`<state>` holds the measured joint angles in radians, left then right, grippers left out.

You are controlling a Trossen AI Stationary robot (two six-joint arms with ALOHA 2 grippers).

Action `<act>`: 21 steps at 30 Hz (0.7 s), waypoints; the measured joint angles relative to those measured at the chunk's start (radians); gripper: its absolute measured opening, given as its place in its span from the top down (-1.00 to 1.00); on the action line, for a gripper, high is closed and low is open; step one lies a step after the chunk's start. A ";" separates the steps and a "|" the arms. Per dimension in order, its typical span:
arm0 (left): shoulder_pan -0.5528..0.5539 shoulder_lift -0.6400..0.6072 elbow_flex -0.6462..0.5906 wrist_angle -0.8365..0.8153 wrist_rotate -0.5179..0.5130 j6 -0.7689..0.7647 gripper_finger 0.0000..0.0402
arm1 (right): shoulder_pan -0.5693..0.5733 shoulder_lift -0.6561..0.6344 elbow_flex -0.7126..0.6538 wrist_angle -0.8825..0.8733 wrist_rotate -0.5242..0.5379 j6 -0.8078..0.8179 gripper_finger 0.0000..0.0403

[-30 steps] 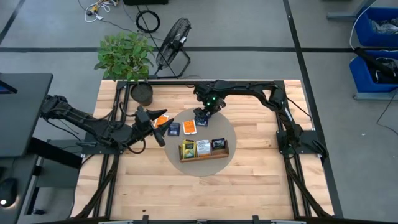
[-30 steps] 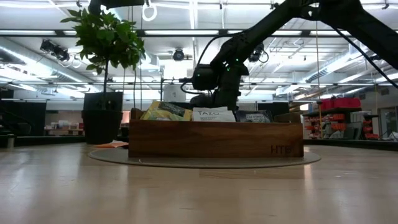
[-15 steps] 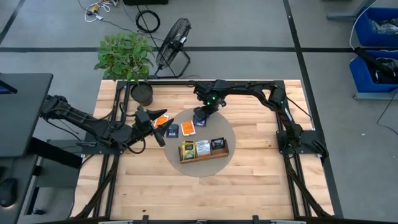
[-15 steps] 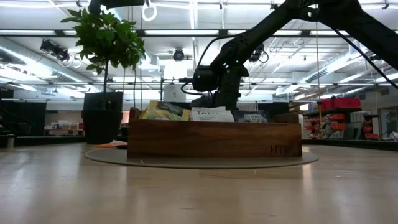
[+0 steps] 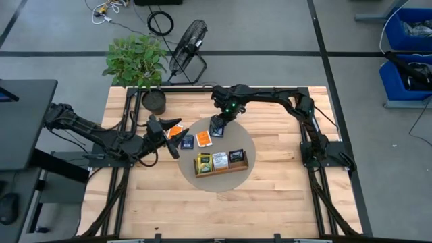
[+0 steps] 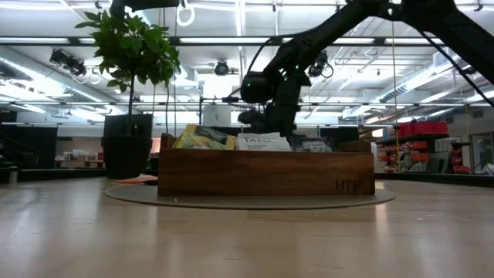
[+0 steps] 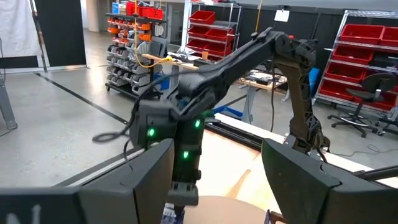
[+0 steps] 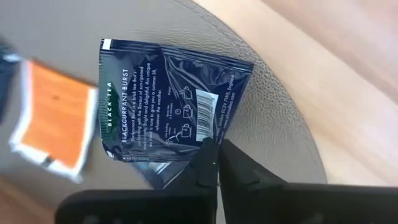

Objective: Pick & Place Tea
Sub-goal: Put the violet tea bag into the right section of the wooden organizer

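Loose tea packets lie flat on the round grey mat (image 5: 244,138): an orange one (image 5: 205,138), a dark blue one (image 5: 190,140) and, at the mat's left rim, another orange one (image 5: 175,129). My right gripper (image 5: 217,125) points steeply down at the mat's far part, shut on a dark blue packet (image 8: 168,106) marked as black tea. The wooden tray (image 5: 221,170) stands on the mat's near part with several packets (image 6: 262,141) upright in it. My left gripper (image 5: 174,138) waits open and level to the left of the mat, touching nothing. My right gripper pinches one edge of the dark blue packet (image 8: 205,138) between its two fingertips (image 8: 231,163). The fingers come from above, slanting down. The flat packet spreads out beyond the fingertips, just over the mat; whether its far edge still touches the mat I cannot tell.
A potted plant (image 5: 138,64) and a floor fan (image 5: 189,42) stand at the table's far left corner. Bare wood (image 5: 223,209) lies near the table's front edge and to the mat's right.
My right gripper has shut on the dark blue packet at the mat's far part. The left arm has kept still.
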<state>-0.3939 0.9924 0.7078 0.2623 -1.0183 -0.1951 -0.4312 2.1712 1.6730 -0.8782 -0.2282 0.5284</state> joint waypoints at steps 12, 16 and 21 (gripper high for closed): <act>0.000 0.000 0.000 0.003 0.000 0.074 -0.23 | -0.002 -0.220 0.001 -0.042 -0.206 -0.148 1.00; 0.011 0.000 0.000 0.040 0.022 0.127 -0.23 | -0.007 -0.312 0.001 -0.053 -0.316 -0.200 1.00; 0.060 0.000 -0.001 0.106 0.106 0.190 -0.23 | -0.016 -0.408 0.002 -0.052 -0.553 -0.267 1.00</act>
<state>-0.3343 0.9925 0.7071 0.3686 -0.9128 -0.0055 -0.4477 1.7627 1.6745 -0.9306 -0.7809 0.2609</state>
